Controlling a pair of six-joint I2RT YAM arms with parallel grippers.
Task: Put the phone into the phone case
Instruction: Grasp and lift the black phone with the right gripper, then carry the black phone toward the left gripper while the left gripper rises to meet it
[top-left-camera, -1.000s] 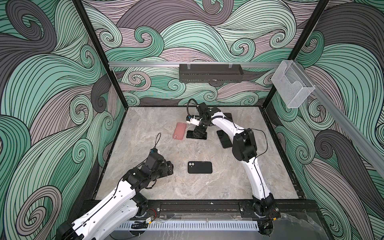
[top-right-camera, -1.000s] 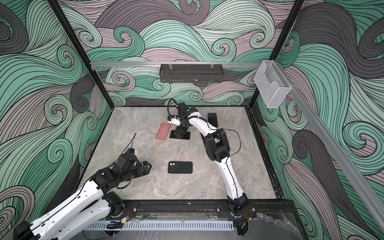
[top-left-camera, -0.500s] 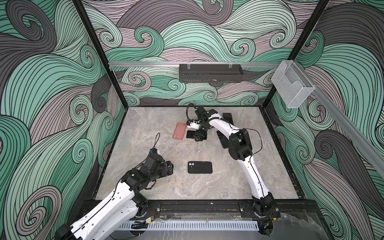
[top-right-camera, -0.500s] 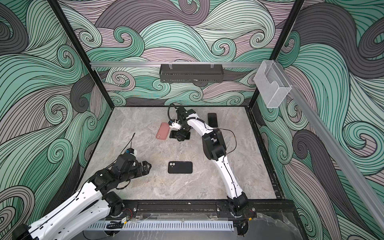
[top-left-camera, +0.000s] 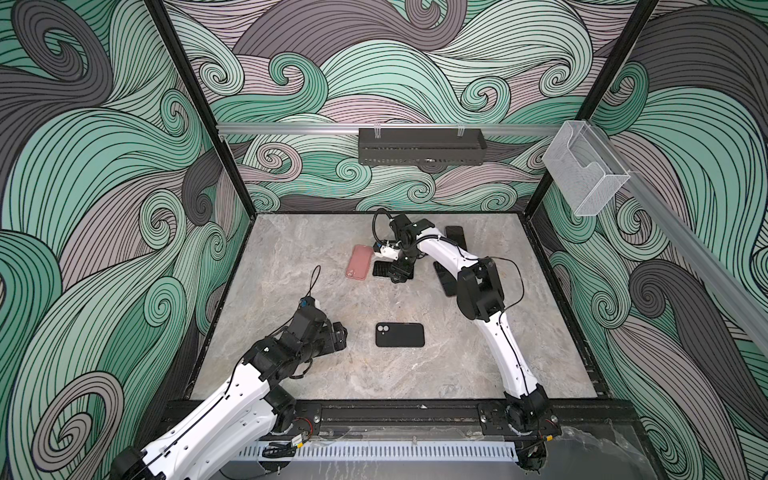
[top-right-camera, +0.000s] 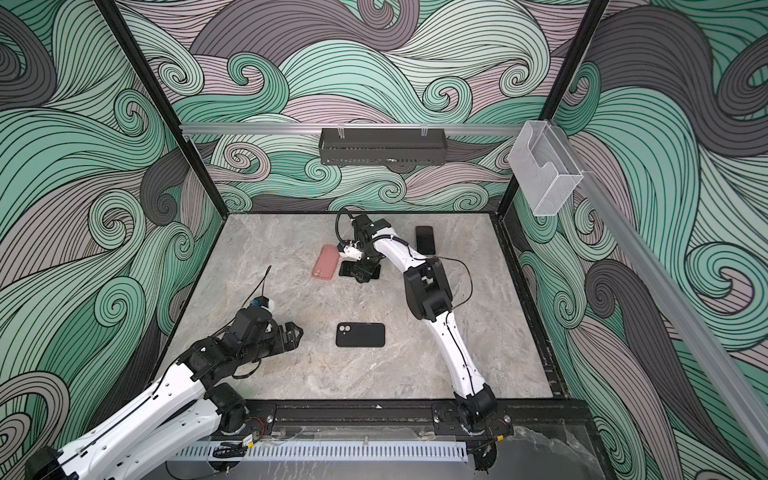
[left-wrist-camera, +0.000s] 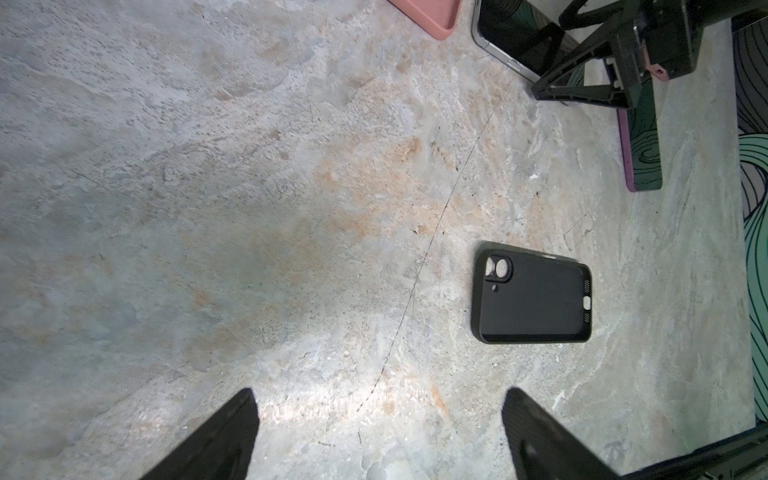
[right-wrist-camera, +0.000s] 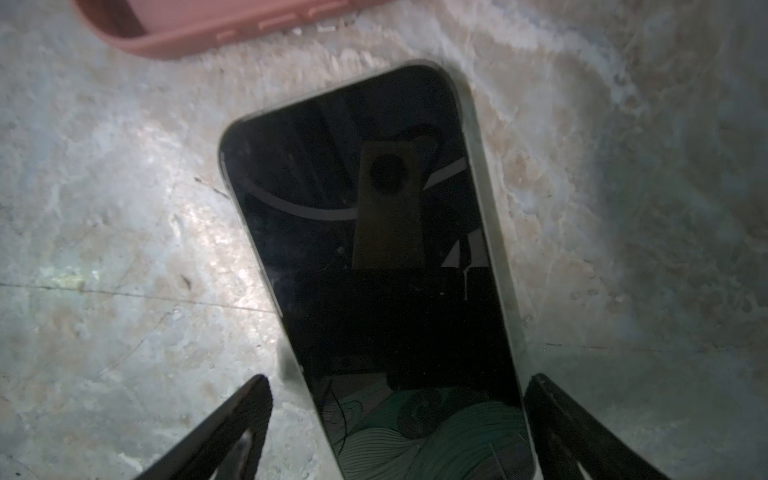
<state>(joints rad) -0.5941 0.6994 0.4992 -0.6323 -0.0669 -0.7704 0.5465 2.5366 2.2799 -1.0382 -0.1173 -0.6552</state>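
Phone (right-wrist-camera: 365, 232): lying screen-up on the surface (top-left-camera: 291, 257), toward 12 o'clock from its middle.
Right pincer (right-wrist-camera: 398, 379): hanging over one end of the phone, jaws standing apart along its long edges, gripping nothing.
Pink case (top-left-camera: 359, 268): lying just beside the phone, at its 9 o'clock.
Black case (top-left-camera: 400, 335): lying at the phone's 6 o'clock, well apart, bare surface all round.
Left pincer (left-wrist-camera: 379, 392): hovering at the black case's 9 o'clock, jaws apart, empty.
Right wrist view only: showing the phone's pale rim and wall swirls mirrored in its glass.
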